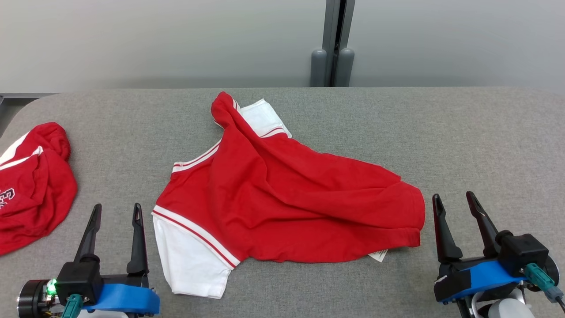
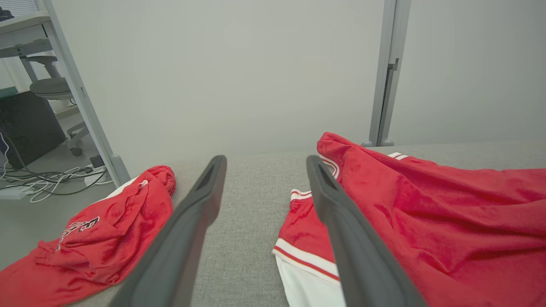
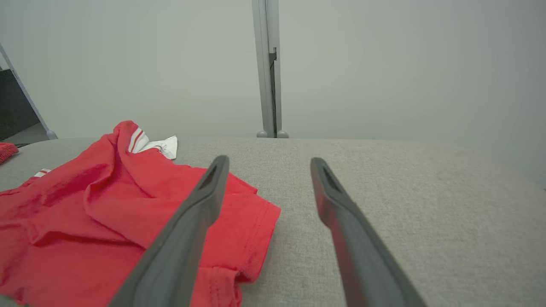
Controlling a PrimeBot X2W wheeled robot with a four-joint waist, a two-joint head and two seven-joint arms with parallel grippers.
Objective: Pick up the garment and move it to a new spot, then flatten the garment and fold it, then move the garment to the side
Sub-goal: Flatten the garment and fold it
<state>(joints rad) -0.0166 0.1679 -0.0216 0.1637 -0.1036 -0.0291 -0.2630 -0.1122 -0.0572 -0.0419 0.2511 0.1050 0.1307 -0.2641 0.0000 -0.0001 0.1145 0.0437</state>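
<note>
Nearest the robot, the left gripper [image 1: 118, 206] sits at about eight o'clock of the garment [image 1: 287, 198] and the right gripper [image 1: 453, 195] at about four o'clock. Both have their fingers spread wide, hold nothing and are just clear of the cloth. The garment lies crumpled mid-table [image 1: 463, 141], its red body thrown over itself in long ridges. The white sleeve [image 1: 185, 260] at its seven o'clock is closest to the left fingers; a pinch there would likely catch one layer only, so the lift could drag the rest askew. At five o'clock a label [image 1: 378, 255] peeks from under the hem, where doubled cloth might slip out of a shallow right-hand grip. Out at nine o'clock a second red garment [image 1: 31, 190] lies well apart, yet a wide carry to that side could land on it or snag it. Farthest, at eleven o'clock, the other sleeve [image 1: 265, 117] is partly covered by a red fold and may end up trapped underneath during flattening.
</note>
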